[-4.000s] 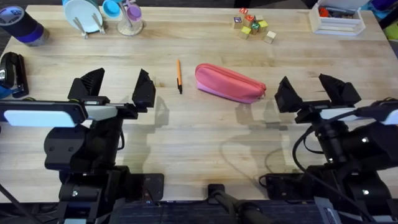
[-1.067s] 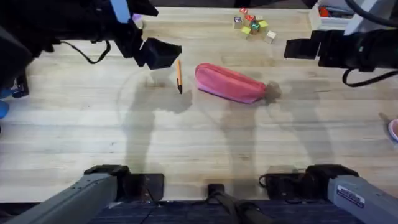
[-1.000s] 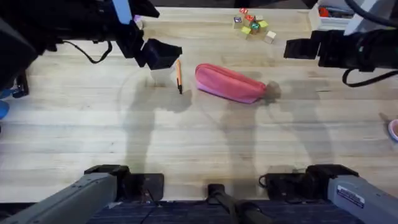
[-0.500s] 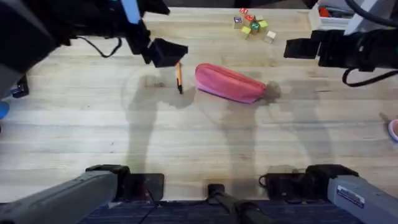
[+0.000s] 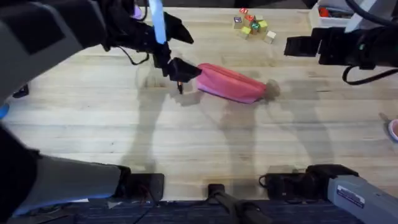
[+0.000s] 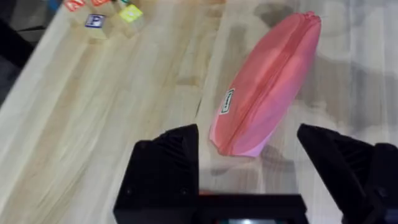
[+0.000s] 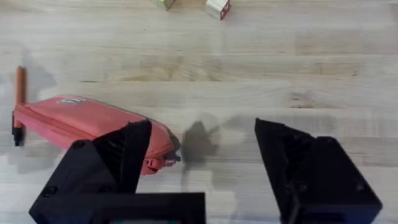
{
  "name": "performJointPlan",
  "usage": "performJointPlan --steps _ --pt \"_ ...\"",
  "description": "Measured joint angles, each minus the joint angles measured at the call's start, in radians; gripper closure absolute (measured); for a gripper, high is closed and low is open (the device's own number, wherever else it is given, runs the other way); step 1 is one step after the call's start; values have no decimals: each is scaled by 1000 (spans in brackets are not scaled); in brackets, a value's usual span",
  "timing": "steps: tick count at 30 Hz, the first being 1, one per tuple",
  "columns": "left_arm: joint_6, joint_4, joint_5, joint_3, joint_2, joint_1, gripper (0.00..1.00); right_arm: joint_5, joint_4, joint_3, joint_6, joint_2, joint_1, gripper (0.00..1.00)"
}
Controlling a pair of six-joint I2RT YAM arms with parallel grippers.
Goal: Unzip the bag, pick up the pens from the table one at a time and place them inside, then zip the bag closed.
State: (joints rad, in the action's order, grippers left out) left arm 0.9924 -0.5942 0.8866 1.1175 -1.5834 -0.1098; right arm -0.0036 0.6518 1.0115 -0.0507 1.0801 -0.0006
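The pink bag (image 5: pixel 230 83) lies zipped on the table (image 5: pixel 199 143), slanting down to the right. The orange pen (image 5: pixel 180 85) lies just left of it, mostly covered by my left arm. My left gripper (image 5: pixel 183 53) hangs open above the bag's left end. In the left wrist view the bag (image 6: pixel 267 81) stretches away from between the black fingers (image 6: pixel 168 168), its near end in the gap. My right gripper (image 5: pixel 308 46) is open, raised beyond the bag's right end. The right wrist view shows the bag (image 7: pixel 87 121), the pen (image 7: pixel 18 102) and the open gripper (image 7: pixel 199 162).
Coloured letter blocks (image 5: pixel 252 25) sit at the back, behind the bag. A white tray (image 5: pixel 339 18) stands at the back right corner. A dark object (image 5: pixel 18 90) is at the left edge. Bare wood spreads in front of the bag.
Both arms have risen from near their bases and reached forward. In the last second my left gripper slid right, from beside the pen to over the bag's left end. The right arm held still.
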Motion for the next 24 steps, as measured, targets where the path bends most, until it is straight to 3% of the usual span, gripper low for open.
performJointPlan --steps 11,24 --pt "4 91 36 0 -177 -48 8 0 0 0 15 0 0 5" --pt "3 163 57 0 -262 -53 17 0 0 0 18 0 0 5"
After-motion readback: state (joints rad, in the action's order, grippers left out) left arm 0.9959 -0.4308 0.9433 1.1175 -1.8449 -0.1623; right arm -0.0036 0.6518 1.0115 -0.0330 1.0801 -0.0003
